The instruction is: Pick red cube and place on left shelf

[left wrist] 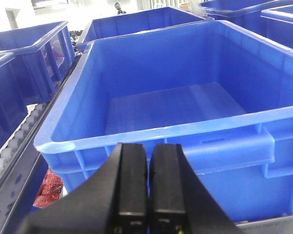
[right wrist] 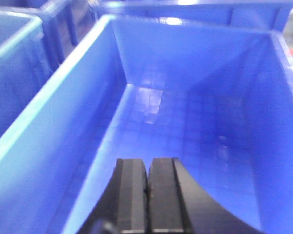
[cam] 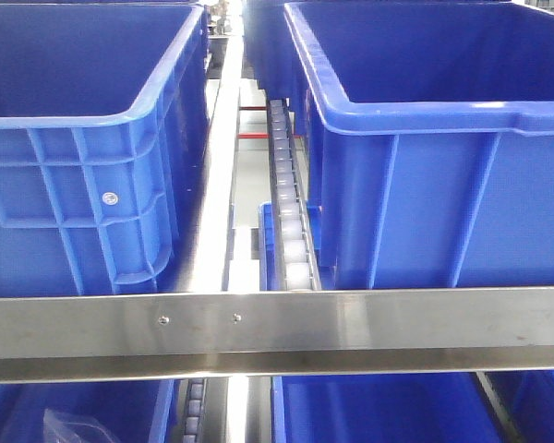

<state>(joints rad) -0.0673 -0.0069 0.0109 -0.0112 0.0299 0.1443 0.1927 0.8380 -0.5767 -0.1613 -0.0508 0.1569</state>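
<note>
Both the left gripper (left wrist: 147,187) and right gripper (right wrist: 147,195) are pressed closed, holding nothing, over blue bins (left wrist: 185,83).

Glossy blue plastic crates (cam: 425,185), brushed metal shelf rail (cam: 351,323), seemingly matt black claw fingers (left wrist: 132,185)

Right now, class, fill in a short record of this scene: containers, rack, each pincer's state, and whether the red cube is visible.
containers: large blue bins, one upper left, one upper right, more on the level below
rack: metal rail across the front, roller track between the bins
left pincer: shut, holding nothing, in front of a blue bin's near rim
right pincer: shut, holding nothing, above a bin's interior
red cube: not visible in any view
</note>
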